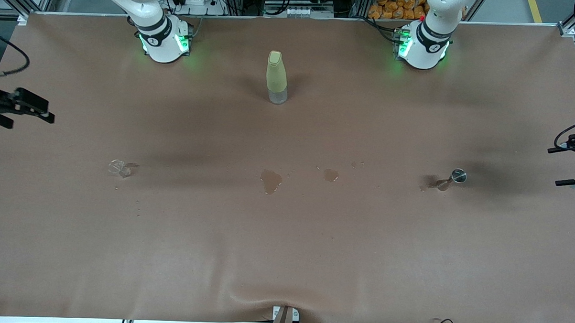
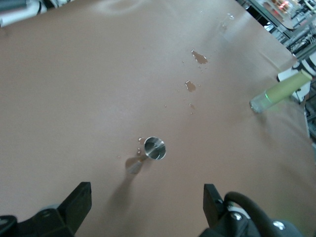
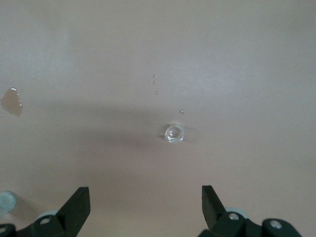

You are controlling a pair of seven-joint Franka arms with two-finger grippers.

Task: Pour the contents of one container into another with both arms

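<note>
Nearest the camera: puddles (image 1: 271,181) on the desk (image 1: 284,257), mid-row, smaller one (image 1: 331,174) just beside toward my left arm's end. Spill marks, so liquid has landed on the paper at some point; can't say when.

Task things: clear glass (image 1: 120,167) upright toward my right arm's end, a few droplets near it. Metal jigger (image 1: 452,178) upright toward my left arm's end, wet spot touching its foot. The two stand well apart, same row as the puddles. Each sits under its own arm's reach, likely one container per arm. Contents of either: can't tell.

Bottle (image 1: 276,77) stands farther from the camera, between the two bases, cap on, clear bottom section.

My left pincer (image 1: 574,162) hangs at the desk's edge by the jigger, fingers wide apart, holding nothing; its wrist view looks down at the jigger (image 2: 154,148). My right pincer (image 1: 24,108) hangs at its own edge near the glass, fingers spread too, nothing in them; the glass (image 3: 173,133) centred in its wrist view.

Fits either pre-grasp or containers set back down after pouring. Both arms moving, still out wide, clear of the things.
</note>
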